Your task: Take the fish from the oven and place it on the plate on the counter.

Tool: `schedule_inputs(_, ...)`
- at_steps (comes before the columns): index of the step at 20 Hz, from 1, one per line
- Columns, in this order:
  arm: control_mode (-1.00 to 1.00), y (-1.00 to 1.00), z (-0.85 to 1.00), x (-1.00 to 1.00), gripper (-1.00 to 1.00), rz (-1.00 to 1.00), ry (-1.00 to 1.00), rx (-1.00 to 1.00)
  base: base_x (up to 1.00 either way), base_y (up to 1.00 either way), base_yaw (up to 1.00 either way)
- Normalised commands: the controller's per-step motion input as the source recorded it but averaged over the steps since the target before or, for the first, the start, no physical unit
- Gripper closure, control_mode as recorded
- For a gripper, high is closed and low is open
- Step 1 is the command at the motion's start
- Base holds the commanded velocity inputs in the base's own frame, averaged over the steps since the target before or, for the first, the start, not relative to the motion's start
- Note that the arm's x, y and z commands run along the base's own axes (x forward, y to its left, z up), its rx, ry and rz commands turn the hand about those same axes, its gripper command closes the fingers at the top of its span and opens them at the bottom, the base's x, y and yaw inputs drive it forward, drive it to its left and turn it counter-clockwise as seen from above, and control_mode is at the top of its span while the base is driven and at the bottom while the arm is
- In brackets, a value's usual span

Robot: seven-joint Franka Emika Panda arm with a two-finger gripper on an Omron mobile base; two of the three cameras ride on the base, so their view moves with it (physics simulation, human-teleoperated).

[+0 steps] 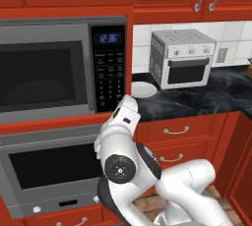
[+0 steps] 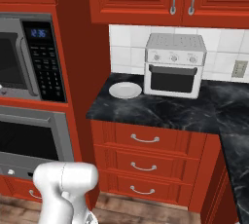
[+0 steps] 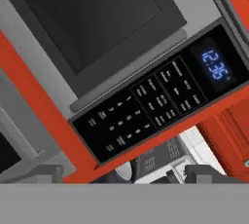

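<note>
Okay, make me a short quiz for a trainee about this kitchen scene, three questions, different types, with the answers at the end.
1. True or false: the oven door is shut.
2. Multiple choice: the plate on the counter holds A) a fish, B) nothing, C) a cup.
3. Fill in: in the right base view, the plate lies to the ___ of the toaster oven.

Key: 1 true. 2 B. 3 left; the plate sits apart from it, between it and the microwave column.
</note>
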Motion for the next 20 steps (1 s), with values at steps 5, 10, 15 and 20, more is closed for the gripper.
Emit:
schedule_inputs(5,-1.0,0.37,-0.44,0.12,-1.0,0.0,0.01,-0.27,0.0,0.0,0.0)
schedule_inputs(10,-1.0,0.6,-0.7,0.08,-1.0,0.0,0.13,-0.26,0.0,0.0,0.0)
schedule_inputs(15,-1.0,1.0,-0.73,0.14,-1.0,-0.03,0.22,-0.36,0.0,0.0,0.0)
schedule_inputs(20,-1.0,1.0,-0.74,0.32,-1.0,-0.12,0.13,-0.34,0.0,0.0,0.0)
